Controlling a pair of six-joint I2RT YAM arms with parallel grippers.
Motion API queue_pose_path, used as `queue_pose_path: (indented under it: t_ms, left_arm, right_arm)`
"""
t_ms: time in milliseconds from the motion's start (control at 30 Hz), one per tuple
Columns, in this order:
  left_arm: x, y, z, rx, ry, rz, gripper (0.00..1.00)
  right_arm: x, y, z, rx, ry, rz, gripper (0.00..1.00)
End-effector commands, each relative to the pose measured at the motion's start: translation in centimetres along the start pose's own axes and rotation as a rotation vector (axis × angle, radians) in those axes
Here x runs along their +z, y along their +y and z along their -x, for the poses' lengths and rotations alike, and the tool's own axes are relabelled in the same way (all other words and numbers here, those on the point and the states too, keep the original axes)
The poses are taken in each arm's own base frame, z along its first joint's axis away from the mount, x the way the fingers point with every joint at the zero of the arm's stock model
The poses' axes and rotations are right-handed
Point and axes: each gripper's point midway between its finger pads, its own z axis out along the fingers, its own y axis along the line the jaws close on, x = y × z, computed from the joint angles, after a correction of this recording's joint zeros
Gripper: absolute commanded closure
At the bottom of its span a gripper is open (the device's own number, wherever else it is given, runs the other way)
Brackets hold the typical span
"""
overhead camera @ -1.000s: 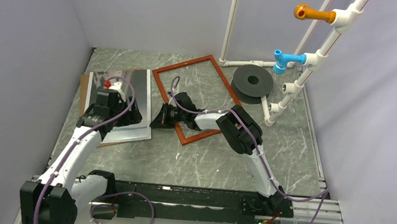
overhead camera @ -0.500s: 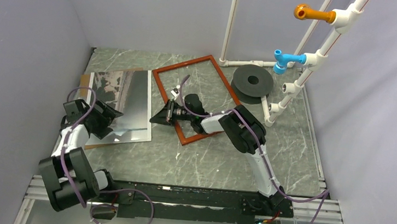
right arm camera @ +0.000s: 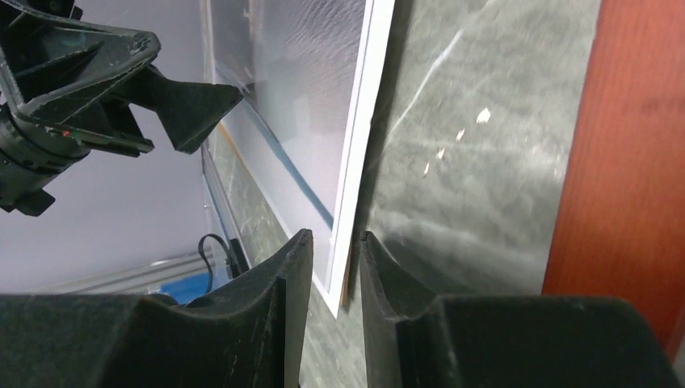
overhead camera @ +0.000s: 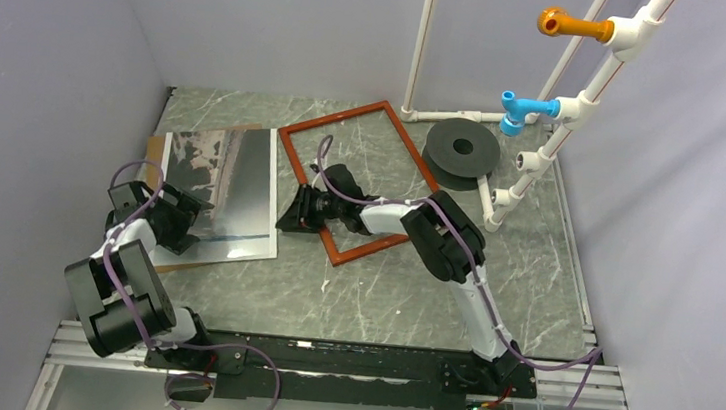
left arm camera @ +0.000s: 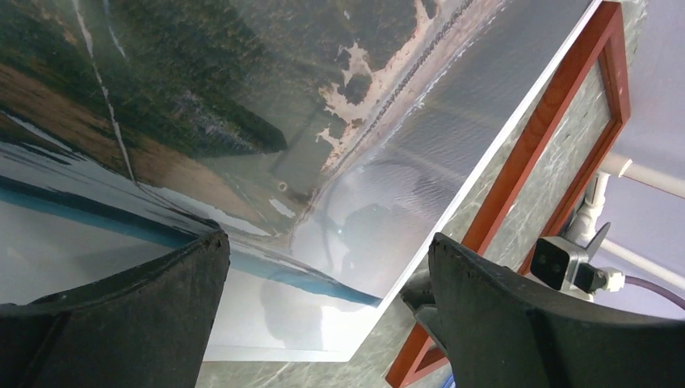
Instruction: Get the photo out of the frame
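Photo: the thin, glossy, dark-and-whitish photo [overhead camera: 225, 187] lies flat beside the reddish-brown wooden frame [overhead camera: 335, 118], on a brown fibreboard panel [overhead camera: 154, 155].
Handling: I judge it light, floppy and slick, best pinched at an edge.
My left fingers [left arm camera: 121, 323]: spread wide above its near edge, empty.
My right fingers [right arm camera: 242, 323]: nearly closed at its frame-side edge; I cannot tell whether they pinch it.

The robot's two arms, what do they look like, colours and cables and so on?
The left arm and right arm match: white tubular links, chunky black joint housings, and a thin purple cable looping along each. Both end in matte black wedge-shaped jaws.
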Motion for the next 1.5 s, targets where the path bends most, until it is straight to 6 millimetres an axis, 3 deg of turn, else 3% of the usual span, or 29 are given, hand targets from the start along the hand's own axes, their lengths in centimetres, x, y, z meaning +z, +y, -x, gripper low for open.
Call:
queue_pose_path:
  t_ms: [0,200,600,900,1000,1233,1467]
  left_arm:
    - [0.5,0.4,0.8,-0.027,-0.036,0.011,0.03]
    - [0.8,1.3,0.4,-0.06,-0.035,0.028,0.03]
    - [0.8,1.6,0.5,-0.053,-0.039,0.038,0.03]
    - [0.8,1.4,0.4,-0.047,-0.034,0.026,0.03]
    - [0.7,1.2,0.4,-0.042,-0.034,0.016,0.03]
    - [-0.4,-1.0,0.9,0.012,-0.036,-0.053,0.03]
    - [-3.5,-3.8,2.5,0.123,-0.12,-0.104,0.03]
  right_arm:
    - [1.3,0.5,1.0,-0.037,0.002,0.034,0.7]
    - [2.2,0.3,2.0,0.003,-0.006,0.085,0.7]
    - [2.3,2.0,5.2,0.078,-0.04,0.247,0.88]
    - [3.2,2.4,6.5,0.094,-0.041,0.287,0.86]
    - [2.7,2.9,6.7,0.096,-0.053,0.325,0.94]
    - [0.6,6.4,7.6,0.046,-0.072,0.449,0.98]
    - [-0.4,8.4,7.9,0.028,-0.064,0.511,1.0]
